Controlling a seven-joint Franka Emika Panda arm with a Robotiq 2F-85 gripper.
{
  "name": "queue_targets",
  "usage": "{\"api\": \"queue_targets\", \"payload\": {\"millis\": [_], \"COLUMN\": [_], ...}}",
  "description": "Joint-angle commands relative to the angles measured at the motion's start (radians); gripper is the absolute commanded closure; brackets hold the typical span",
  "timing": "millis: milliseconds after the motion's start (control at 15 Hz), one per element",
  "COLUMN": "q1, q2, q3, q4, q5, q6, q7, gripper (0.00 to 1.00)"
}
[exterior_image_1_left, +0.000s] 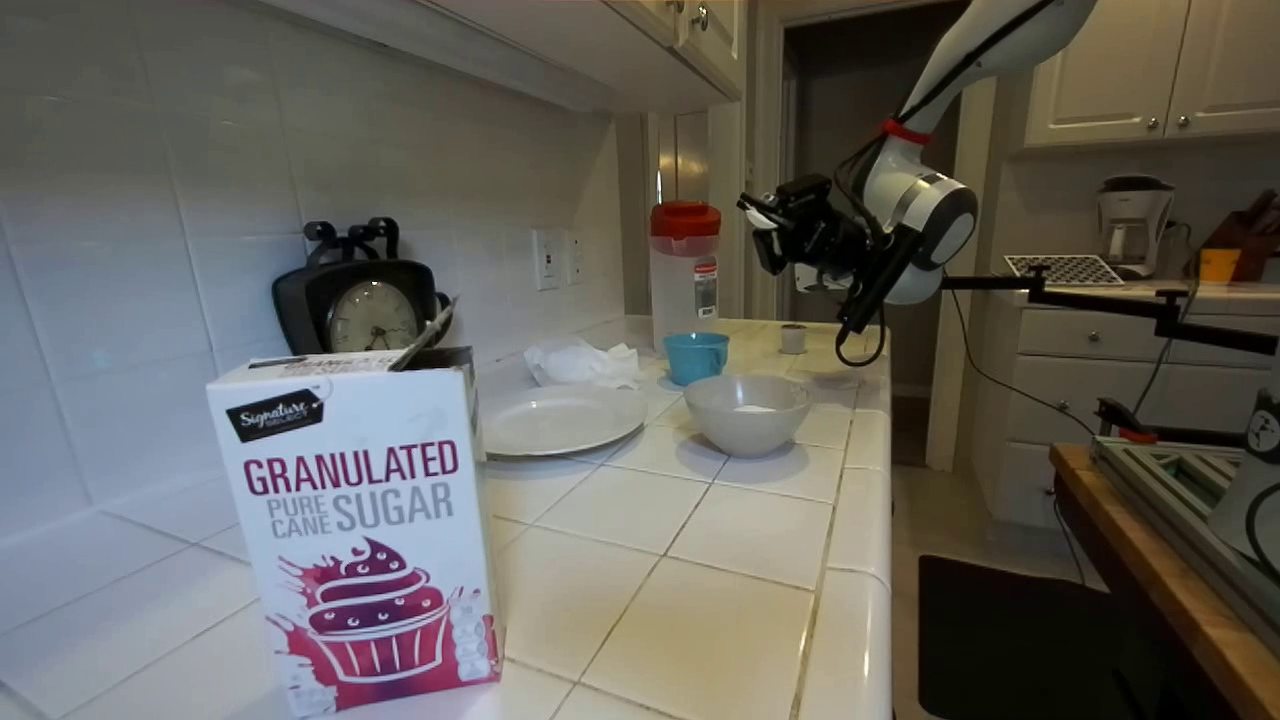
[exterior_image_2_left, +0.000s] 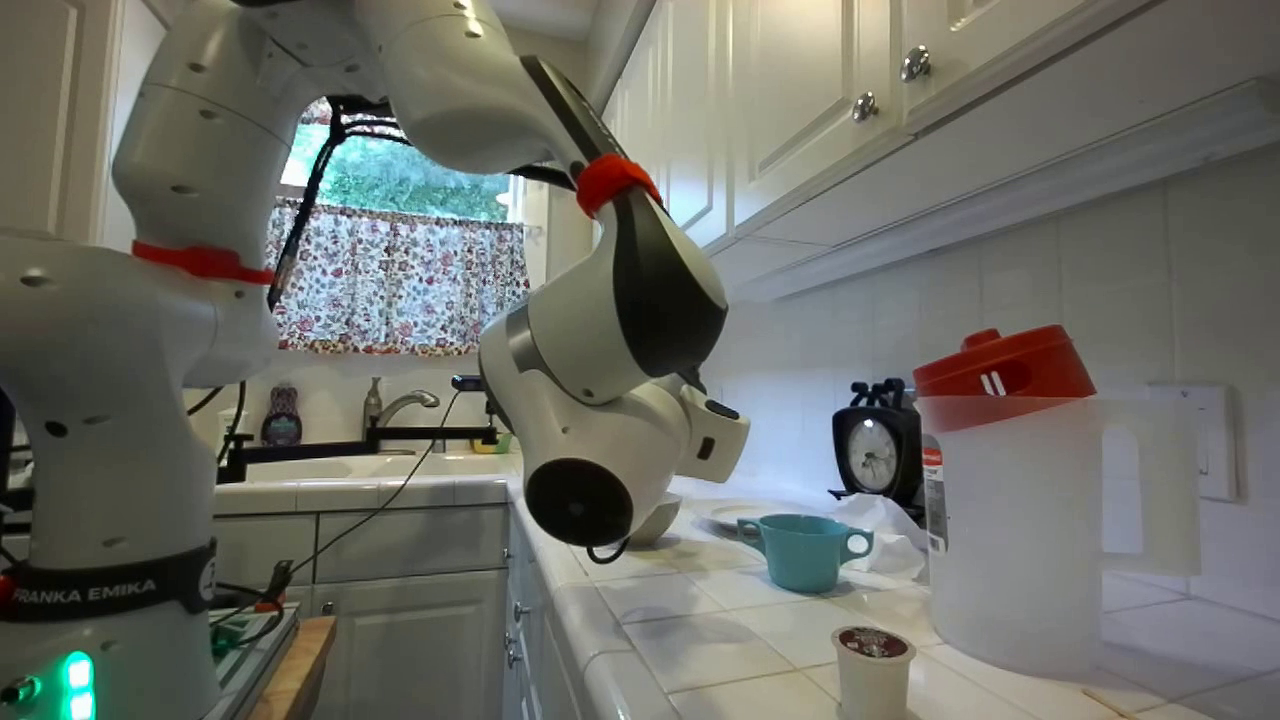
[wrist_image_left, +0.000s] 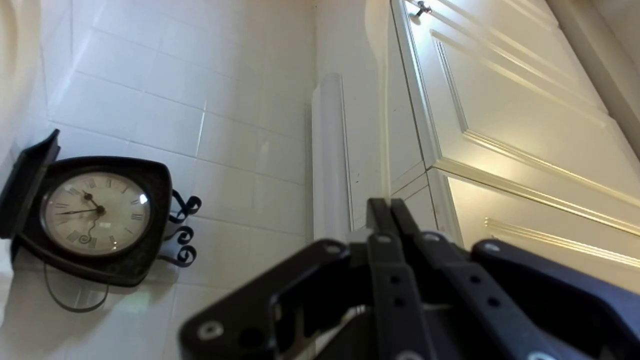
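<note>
Pale utensil (wrist_image_left: 382, 70) was held by its narrow part in the gripper (wrist_image_left: 389, 202), jaws clenched, above the counter (exterior_image_1_left: 640, 580), seemingly so its broader end was left free.

Tiled table (exterior_image_1_left: 730, 600) is carrying kitchen things

Around a grey bowl (exterior_image_1_left: 748, 430) sitting there in an exterior view, a plate (exterior_image_1_left: 560, 420) is lying at nine o'clock, crumpled paper (exterior_image_1_left: 590, 362) at ten, a turquoise cup (exterior_image_1_left: 696, 360) between ten and eleven, a red-lidded pitcher (exterior_image_1_left: 672, 290) at eleven and a small pod (exterior_image_1_left: 793, 340) at one. At eight, a sugar box (exterior_image_1_left: 365, 540) is standing. A black clock (exterior_image_1_left: 372, 318) is standing farther out at ten, its base hidden.
</note>
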Motion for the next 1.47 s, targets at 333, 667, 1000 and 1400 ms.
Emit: {"api": "queue_targets", "payload": {"millis": [333,667,1000,1400], "q1": [-0.009,-0.026,-0.035,-0.033], "q2": [-0.158,-0.205,-0.221,-0.242], "q3": [-0.046,-0.057,-0.056,-0.051], "q4": [-0.125,-0.149,-0.15,-0.165], "q5": [-0.016,-0.02,-0.024,-0.008], "q6": [0.134,0.219,0.314,0.467], "q7": [0.129,0.25,0.372,0.448], "gripper": [0.99,0.99,0.99,0.99]}}
